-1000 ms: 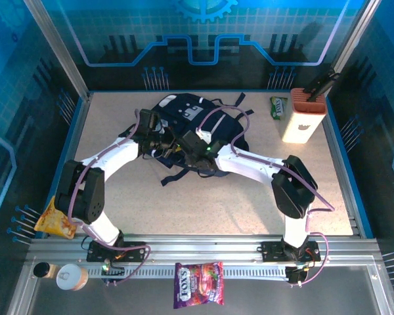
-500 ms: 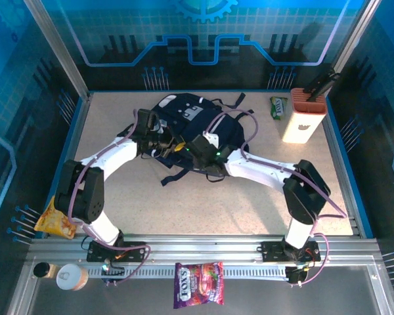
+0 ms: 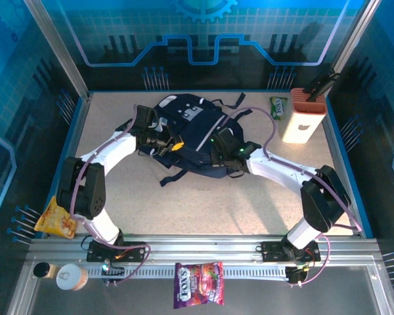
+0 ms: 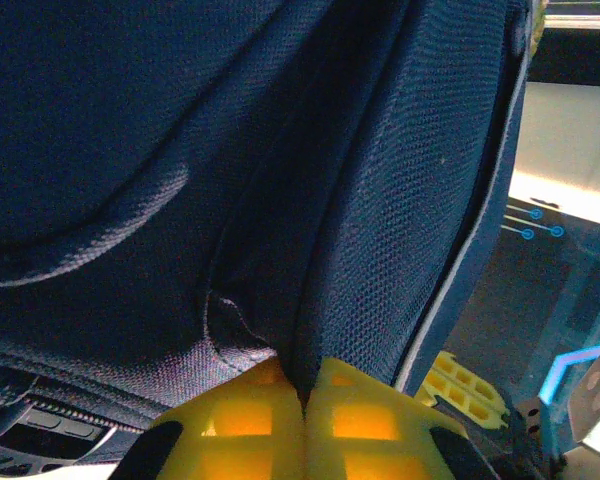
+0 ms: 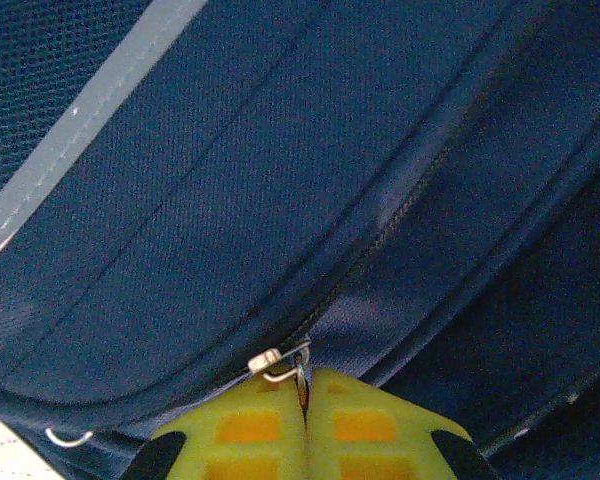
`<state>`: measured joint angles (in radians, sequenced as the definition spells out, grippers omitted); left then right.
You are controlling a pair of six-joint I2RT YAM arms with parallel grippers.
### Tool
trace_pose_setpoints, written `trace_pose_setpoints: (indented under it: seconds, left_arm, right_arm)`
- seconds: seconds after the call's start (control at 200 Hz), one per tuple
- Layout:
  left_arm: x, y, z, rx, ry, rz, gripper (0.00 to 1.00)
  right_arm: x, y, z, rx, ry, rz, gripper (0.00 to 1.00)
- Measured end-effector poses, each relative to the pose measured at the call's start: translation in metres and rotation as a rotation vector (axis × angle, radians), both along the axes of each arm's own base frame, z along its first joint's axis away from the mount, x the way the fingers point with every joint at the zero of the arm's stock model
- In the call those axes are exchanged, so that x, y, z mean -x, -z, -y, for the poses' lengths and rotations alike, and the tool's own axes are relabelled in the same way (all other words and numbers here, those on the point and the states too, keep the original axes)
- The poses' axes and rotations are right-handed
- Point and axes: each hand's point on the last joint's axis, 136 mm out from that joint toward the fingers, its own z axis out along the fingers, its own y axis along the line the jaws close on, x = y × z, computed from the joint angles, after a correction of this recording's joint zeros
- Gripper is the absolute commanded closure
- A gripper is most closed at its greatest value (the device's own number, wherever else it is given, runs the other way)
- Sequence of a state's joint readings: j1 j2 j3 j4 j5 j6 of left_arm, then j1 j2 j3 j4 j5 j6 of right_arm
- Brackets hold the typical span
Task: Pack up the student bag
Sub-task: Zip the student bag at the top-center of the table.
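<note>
We see the student bag [image 3: 184, 123] mid-table between both arms. Our left gripper [image 4: 302, 398] is closed on a fold of its fabric. Our right gripper [image 5: 304, 388] pinches the zipper pull [image 5: 276, 361], and the zipper [image 5: 400, 225] runs ahead of it.

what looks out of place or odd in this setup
Two packets lie off the tabletop: an orange snack pouch at the left frame edge and a purple candy bag on the near metal ledge. The navy striped fabric backpack looks undamaged.
</note>
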<state>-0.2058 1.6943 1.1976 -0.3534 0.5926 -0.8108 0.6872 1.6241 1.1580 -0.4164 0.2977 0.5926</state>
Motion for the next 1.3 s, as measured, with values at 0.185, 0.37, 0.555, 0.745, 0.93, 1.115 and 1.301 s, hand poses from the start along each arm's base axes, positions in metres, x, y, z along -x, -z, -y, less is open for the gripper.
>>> trace_pose_setpoints:
  seconds: [0.185, 0.37, 0.555, 0.745, 0.93, 1.115, 1.301]
  left_arm:
    - [-0.012, 0.001, -0.036, -0.069, -0.059, 0.026, 0.56]
    - [0.004, -0.011, -0.085, -0.106, -0.201, 0.046, 0.49]
    - [0.033, -0.027, -0.124, -0.105, -0.340, 0.063, 0.45]
    - [0.051, -0.029, -0.140, -0.123, -0.415, 0.042, 0.45]
    - [0.062, -0.014, -0.139, -0.107, -0.440, -0.014, 0.49]
    - [0.062, -0.004, -0.135, -0.084, -0.444, -0.054, 0.54]
    - [0.054, 0.004, -0.132, -0.070, -0.440, -0.067, 0.61]
  right_arm:
    - [-0.008, 0.001, -0.037, 0.033, -0.194, -0.005, 1.00]
    - [-0.002, -0.002, -0.096, -0.028, -0.354, -0.013, 1.00]
    - [0.010, -0.006, -0.166, -0.137, -0.493, -0.010, 1.00]
    - [0.020, -0.012, -0.211, -0.224, -0.563, -0.016, 1.00]
    - [0.026, -0.015, -0.224, -0.269, -0.577, -0.032, 1.00]
    - [0.026, -0.015, -0.225, -0.281, -0.571, -0.040, 1.00]
    - [0.027, -0.015, -0.226, -0.286, -0.570, -0.044, 1.00]
